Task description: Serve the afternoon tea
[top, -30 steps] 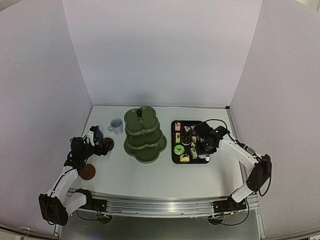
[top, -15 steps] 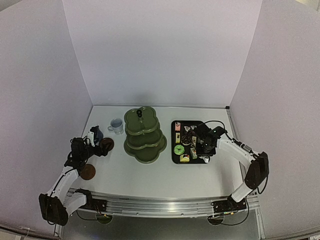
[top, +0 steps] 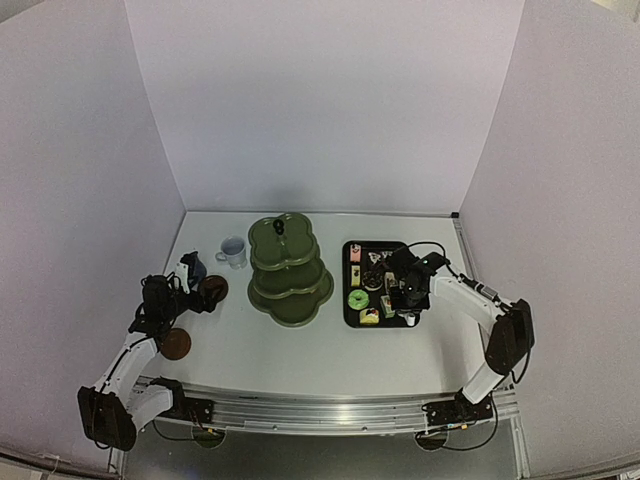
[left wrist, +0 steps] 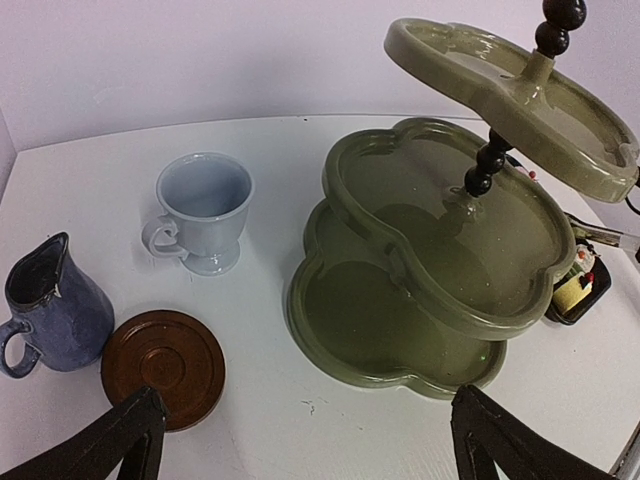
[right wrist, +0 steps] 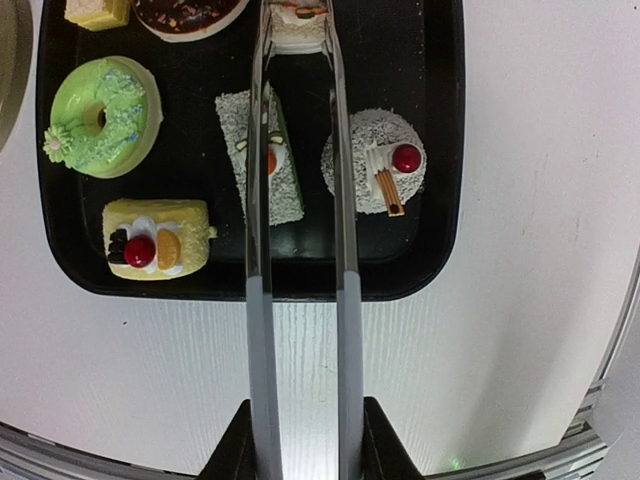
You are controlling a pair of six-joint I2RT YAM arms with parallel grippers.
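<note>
We see the small colourful cakes (right wrist: 155, 238) lying in the black tray (right wrist: 440, 150), among them a green ring (right wrist: 120, 135) and a speckled wedge (right wrist: 288, 180). Our right gripper (right wrist: 300, 445) clamps the metal tongs (right wrist: 347, 250), whose tips flank a pale cake (right wrist: 297, 25). Our left gripper (left wrist: 305, 440) gapes wide near the brown saucer (left wrist: 163, 365).

No writing, label, brand or number can be read anywhere.

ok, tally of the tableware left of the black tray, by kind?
Jugs: 1 (dark blue jug)
Mugs: 1 (pale blue mug)
Round brown saucers: 2
Dark green three-tier scalloped stand: 1
Total: 5
</note>
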